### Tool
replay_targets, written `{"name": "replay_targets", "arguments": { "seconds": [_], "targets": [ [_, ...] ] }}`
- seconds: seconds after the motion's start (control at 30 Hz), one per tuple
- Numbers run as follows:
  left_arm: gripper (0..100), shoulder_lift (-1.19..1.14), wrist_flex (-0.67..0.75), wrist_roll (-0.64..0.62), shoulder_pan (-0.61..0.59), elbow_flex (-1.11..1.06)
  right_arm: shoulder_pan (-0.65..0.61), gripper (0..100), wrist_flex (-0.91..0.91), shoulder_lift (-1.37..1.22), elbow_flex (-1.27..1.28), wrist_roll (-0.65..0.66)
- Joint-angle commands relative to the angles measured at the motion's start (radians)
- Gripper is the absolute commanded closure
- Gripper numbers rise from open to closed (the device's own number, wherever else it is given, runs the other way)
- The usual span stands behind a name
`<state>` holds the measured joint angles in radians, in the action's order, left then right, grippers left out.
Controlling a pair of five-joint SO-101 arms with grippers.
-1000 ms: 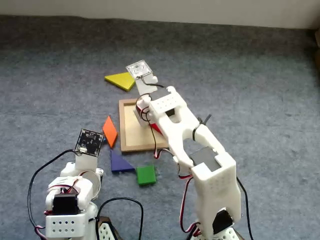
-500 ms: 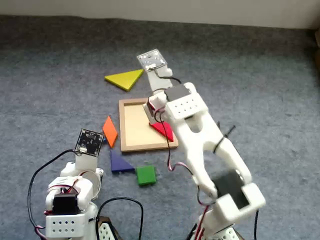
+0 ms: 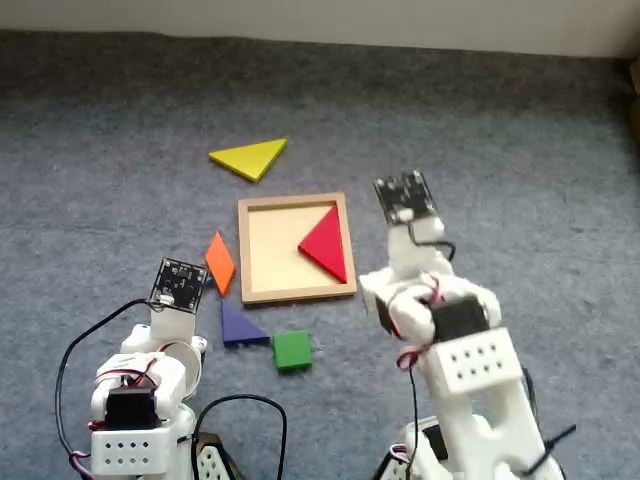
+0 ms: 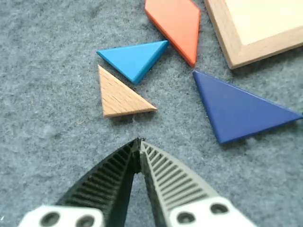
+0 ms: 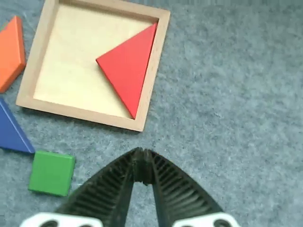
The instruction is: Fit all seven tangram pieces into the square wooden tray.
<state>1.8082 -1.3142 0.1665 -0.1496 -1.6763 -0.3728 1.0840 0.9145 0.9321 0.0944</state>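
Tray: the square wooden tray [image 3: 242,250] lies flat on the grey, felt-like tabletop [image 3: 480,130], roughly midway between the two arms.

Pieces in tray: one. The red triangle [image 3: 326,245] lies flat inside, its long side along the rim on the right arm's side and its apex pointing to the tray's middle. The rest of the tray floor is bare wood.

Pieces outside the tray: six.
- Yellow triangle [image 3: 250,158]: on the tabletop beyond the tray's far rim, apart from it.
- Orange parallelogram [image 3: 220,262]: just beside the rim on the left arm's side.
- Dark blue triangle [image 3: 238,325]: near the tray's near corner on the left arm's side.
- Green square [image 3: 292,350]: just beside the dark blue triangle, in front of the tray's near rim.
- Light blue triangle [image 4: 135,59]: one tip right up against the orange parallelogram; cannot tell whether they touch.
- Plain wood triangle [image 4: 118,97]: just beside the light blue triangle, with a thin gap between them.

Left arm [image 3: 140,390]: folded low at the near edge. The left hand [image 4: 140,142] is pressed together at the tips and holds nothing. It hangs above bare tabletop, pointing at the plain wood triangle and just short of it.

Right arm [image 3: 460,350]: on the tray's other side. The right hand [image 5: 142,153] is pressed together and holds nothing. It sits over bare tabletop outside the tray, in front of the near rim towards the red triangle's end, with the green square off to one side.
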Motion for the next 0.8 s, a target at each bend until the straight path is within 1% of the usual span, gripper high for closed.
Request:
{"name": "replay_targets", "arguments": {
  "seconds": [0.0, 0.17, 0.37, 0.5, 0.67, 0.77],
  "targets": [
    [99, 0.004, -0.005, 0.003, 0.007, -0.019, 0.030, 98.3, 0.002, 0.229, 0.127, 0.005],
    [99, 0.004, -0.005, 0.003, 0.007, -0.019, 0.070, 98.3, 0.002, 0.493, 0.302, 0.005],
    [99, 0.004, -0.005, 0.003, 0.007, -0.019, 0.081, 98.3, 0.008, 0.762, 0.478, 0.005],
    [99, 0.004, -0.005, 0.003, 0.007, -0.019, 0.131, 98.3, 0.008, 0.914, 0.579, 0.005],
    [99, 0.004, -0.005, 0.003, 0.022, -0.019, 0.163, 98.3, 0.004, 0.912, 0.664, 0.009],
    [99, 0.004, -0.005, 0.002, 0.077, -0.019, 0.174, 98.3, 0.004, 0.912, 0.700, 0.011]
  ]
}}
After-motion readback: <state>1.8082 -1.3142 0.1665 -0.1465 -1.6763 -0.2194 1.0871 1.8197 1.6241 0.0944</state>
